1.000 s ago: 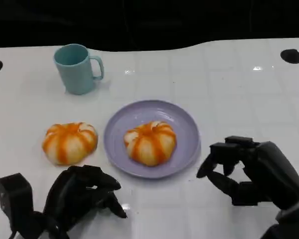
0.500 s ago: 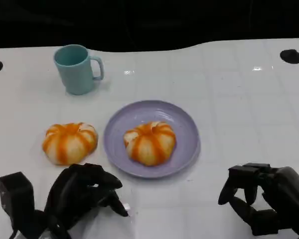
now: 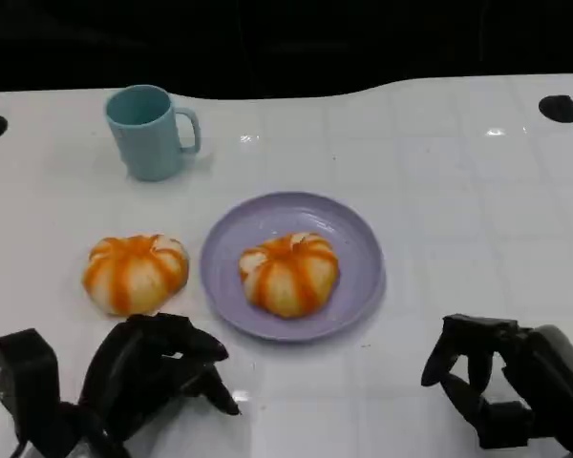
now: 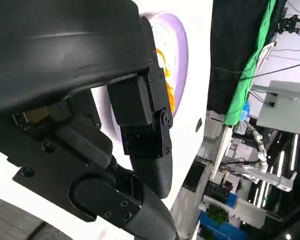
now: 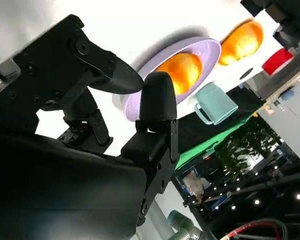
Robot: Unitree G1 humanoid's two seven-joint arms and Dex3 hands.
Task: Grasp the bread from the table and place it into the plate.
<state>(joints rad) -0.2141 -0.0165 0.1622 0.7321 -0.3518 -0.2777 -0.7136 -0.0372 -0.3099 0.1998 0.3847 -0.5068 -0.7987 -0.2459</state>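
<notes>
One bread point(image 3: 288, 274) sits in the purple plate point(image 3: 363, 250) — another bread point(image 3: 134, 273) lies on the tabletop point(image 3: 458, 181) beside it. The left hand point(image 3: 158, 367) and right hand point(image 3: 492, 386) hold nothing, fingers curled.

Matte black left hand point(image 3: 158, 367), visible screws
</notes>
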